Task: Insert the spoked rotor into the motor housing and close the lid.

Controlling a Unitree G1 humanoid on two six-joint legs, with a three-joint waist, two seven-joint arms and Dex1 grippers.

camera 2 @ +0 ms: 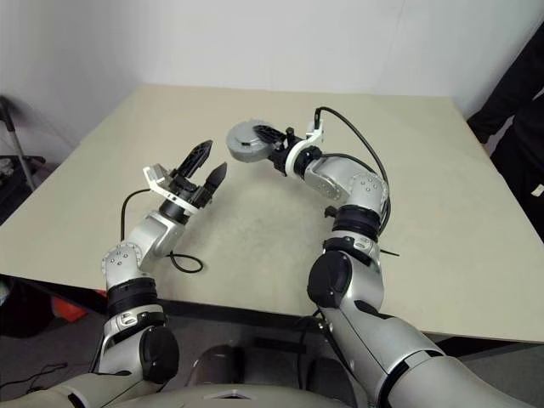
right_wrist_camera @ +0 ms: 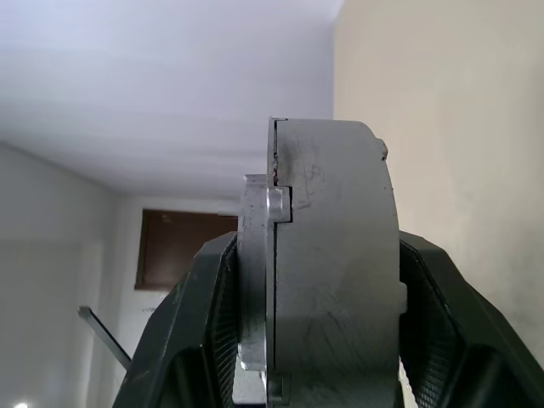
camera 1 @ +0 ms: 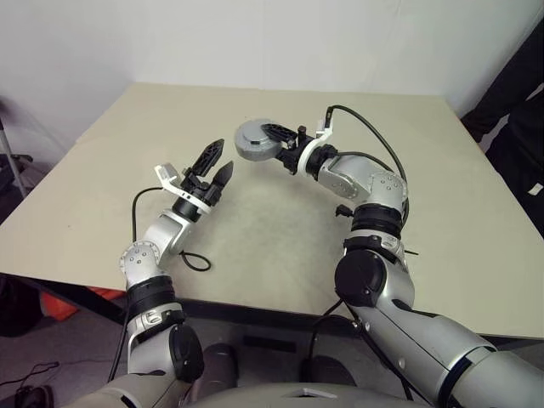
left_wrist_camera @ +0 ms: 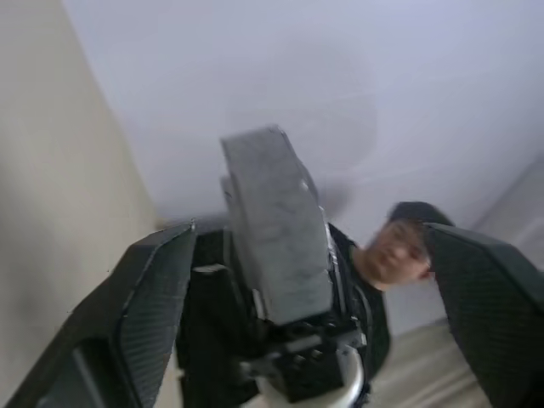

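Beige tabletop [camera 1: 280, 212] lies bare beneath both my arms, and above it my right gripper [camera 1: 270, 136] holds the motor housing [camera 1: 252, 140] in the air, fingers clamped across its flat faces; the right wrist view shows the lid [right_wrist_camera: 255, 289] seated against it, so I judge the assembly closed and the rotor hidden inside. My left gripper [camera 1: 214, 166] hangs just beside it, fingers spread wide and empty, seemingly having let go so one hand carries it. A black cable [camera 1: 191, 257] loops on the table below; a person [camera 1: 514, 102] stands at the far right corner, well apart.
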